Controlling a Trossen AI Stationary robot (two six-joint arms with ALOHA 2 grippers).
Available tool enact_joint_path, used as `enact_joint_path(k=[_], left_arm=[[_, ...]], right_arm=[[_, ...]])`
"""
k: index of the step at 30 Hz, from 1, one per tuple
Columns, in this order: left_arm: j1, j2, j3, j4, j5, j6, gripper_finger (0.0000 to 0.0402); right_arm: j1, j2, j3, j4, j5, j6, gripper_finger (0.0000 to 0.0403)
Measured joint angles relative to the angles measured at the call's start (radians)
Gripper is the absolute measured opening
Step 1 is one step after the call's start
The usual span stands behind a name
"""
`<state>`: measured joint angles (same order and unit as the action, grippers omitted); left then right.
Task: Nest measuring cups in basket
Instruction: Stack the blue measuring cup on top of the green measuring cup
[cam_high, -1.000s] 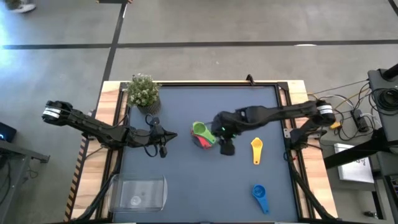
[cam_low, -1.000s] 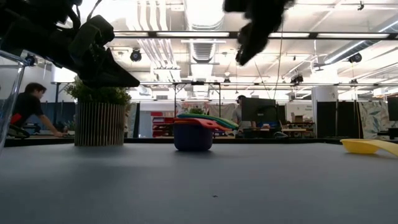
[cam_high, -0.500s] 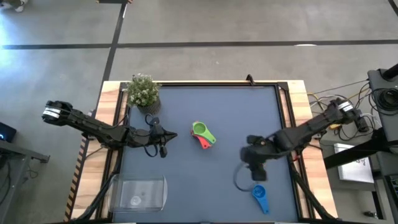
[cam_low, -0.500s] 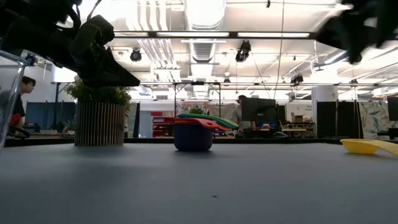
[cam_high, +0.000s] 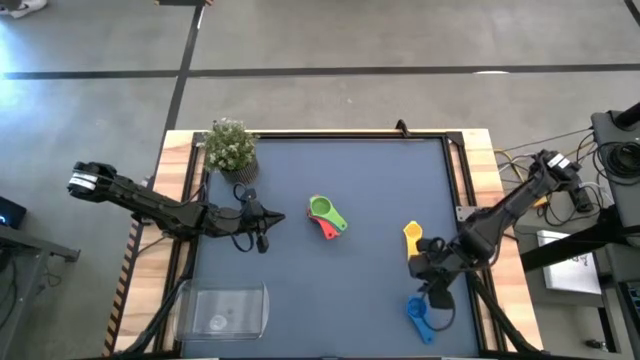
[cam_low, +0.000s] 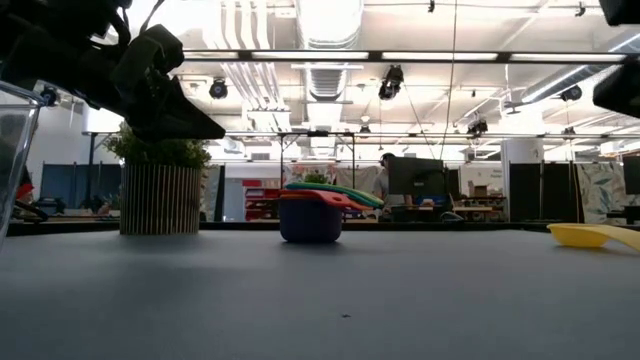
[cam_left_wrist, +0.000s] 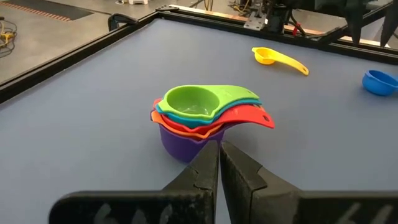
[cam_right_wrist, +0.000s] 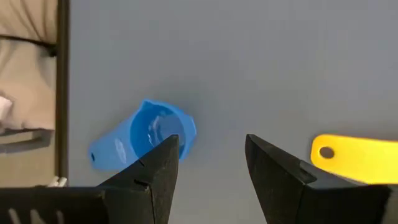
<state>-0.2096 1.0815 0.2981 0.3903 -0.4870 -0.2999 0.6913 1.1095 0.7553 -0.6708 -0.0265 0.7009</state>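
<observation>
1. Your right pincer (cam_high: 432, 283) sits in the lower right of the high view, above the surface (cam_high: 330, 290), between the yellow measuring cup (cam_high: 412, 235) and the blue measuring cup (cam_high: 418, 315). Its fingers (cam_right_wrist: 152, 180) stand partly apart with nothing between them.
2. In the right wrist view the blue cup lies just ahead of one finger, with the yellow cup's handle end off to the other side.
3. Your left pincer (cam_high: 262, 240) hovers left of centre in the high view, its fingers (cam_left_wrist: 208, 171) pressed together and empty.
4. The stack of nested cups (cam_high: 325, 215) stands near the middle of the frame in the high view, the green one on top, then light blue, red and orange, with the purple one at the bottom. In the left wrist view it sits just beyond the closed fingertips.
5. The basket (cam_high: 228, 308) rests in the lower left of the high view, well apart from every cup.
6. A potted plant (cam_high: 230, 147) stands at the upper left corner of the surface.
</observation>
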Motion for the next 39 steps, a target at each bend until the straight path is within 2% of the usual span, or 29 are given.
enact_joint_path(k=[10,16,22,30,34,39], left_arm=[[0.000,0.000,0.000,-0.002,0.000,-0.017,0.0000],[0.000,0.000,0.000,-0.002,0.000,-0.024,0.0000],[0.000,0.000,0.000,-0.003,0.000,-0.025,0.0000],[0.000,0.000,0.000,-0.003,0.000,-0.025,0.0000],[0.000,0.000,0.000,-0.002,0.000,-0.025,0.0000],[0.000,0.000,0.000,-0.002,0.000,-0.027,0.0000]], right_arm=[[0.063,0.125,-0.001,0.034,-0.009,0.067,0.0173],[0.064,0.185,-0.004,0.047,-0.077,0.112,0.0173],[0.064,0.203,-0.005,0.118,-0.079,0.114,0.0173],[0.063,0.206,-0.008,0.126,-0.060,0.121,0.0172],[0.061,0.224,-0.018,0.127,-0.059,0.122,0.0158],[0.059,0.234,-0.041,0.127,-0.080,0.114,0.0122]])
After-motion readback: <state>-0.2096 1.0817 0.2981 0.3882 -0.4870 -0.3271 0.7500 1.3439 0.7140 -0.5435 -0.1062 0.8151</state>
